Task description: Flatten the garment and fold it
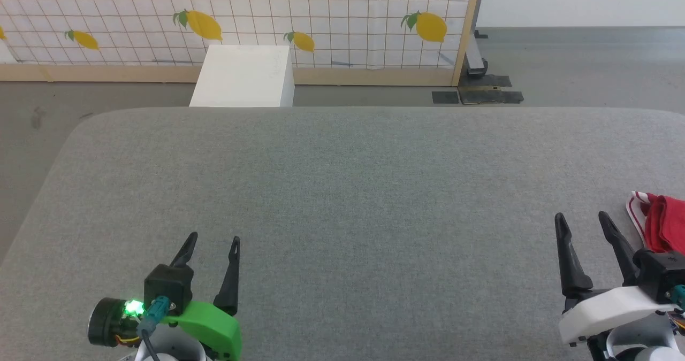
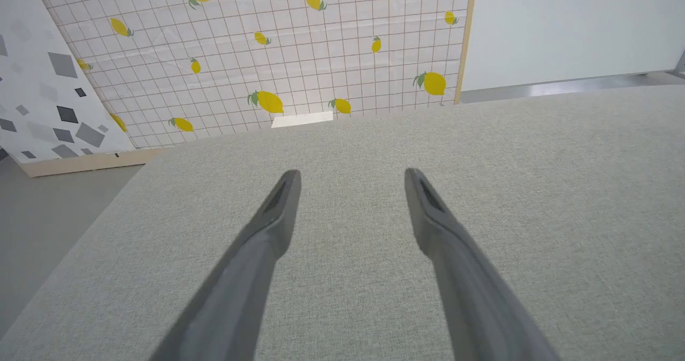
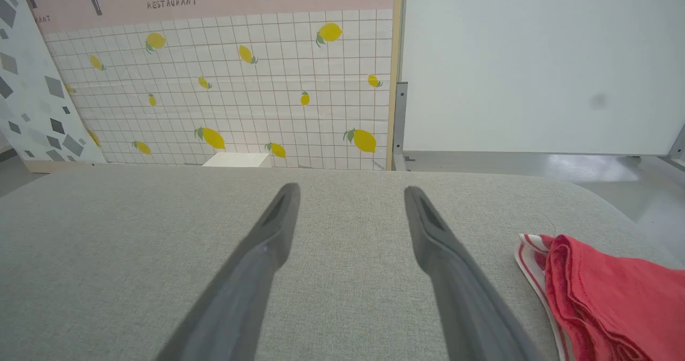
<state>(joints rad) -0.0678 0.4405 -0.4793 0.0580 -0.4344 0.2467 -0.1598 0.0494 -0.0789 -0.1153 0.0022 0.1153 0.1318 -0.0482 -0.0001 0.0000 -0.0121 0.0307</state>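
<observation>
The garment (image 1: 661, 222) is a bunched red cloth with white-and-red striped trim, lying at the right edge of the grey padded table (image 1: 348, 190); part of it runs out of the head view. In the right wrist view the garment (image 3: 604, 291) lies just right of my right fingers. My right gripper (image 1: 583, 219) stands open and empty, a little left of the garment, not touching it. My left gripper (image 1: 213, 239) stands open and empty over bare table at the near left. Both grippers point away from me; open gaps show at left gripper (image 2: 350, 174) and right gripper (image 3: 350, 189).
A white box (image 1: 243, 76) stands on the floor behind the table's far edge. A lemon-print tiled screen (image 1: 241, 18) with a wooden frame runs along the back. The table's rounded far-left corner (image 1: 85, 120) drops to grey floor.
</observation>
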